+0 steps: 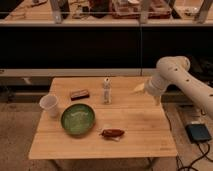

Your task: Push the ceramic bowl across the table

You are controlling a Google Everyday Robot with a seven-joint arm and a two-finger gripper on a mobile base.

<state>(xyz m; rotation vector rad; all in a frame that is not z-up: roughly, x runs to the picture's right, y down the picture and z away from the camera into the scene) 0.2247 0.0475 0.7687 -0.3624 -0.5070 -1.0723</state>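
Note:
The ceramic bowl (pixel 78 119) is green and round and sits on the left half of the wooden table (pixel 140 120), near its front. My white arm (pixel 172 72) reaches in from the right. The gripper (pixel 140 88) hangs over the table's back right corner, well to the right of the bowl and apart from it.
A white cup (pixel 49 105) stands just left of the bowl. A dark flat bar (pixel 79 94) lies behind it. A small upright bottle (pixel 106 91) stands at the back middle. A red packet (pixel 112 133) lies right of the bowl. A dark device (pixel 199 133) with cables lies on the floor at right.

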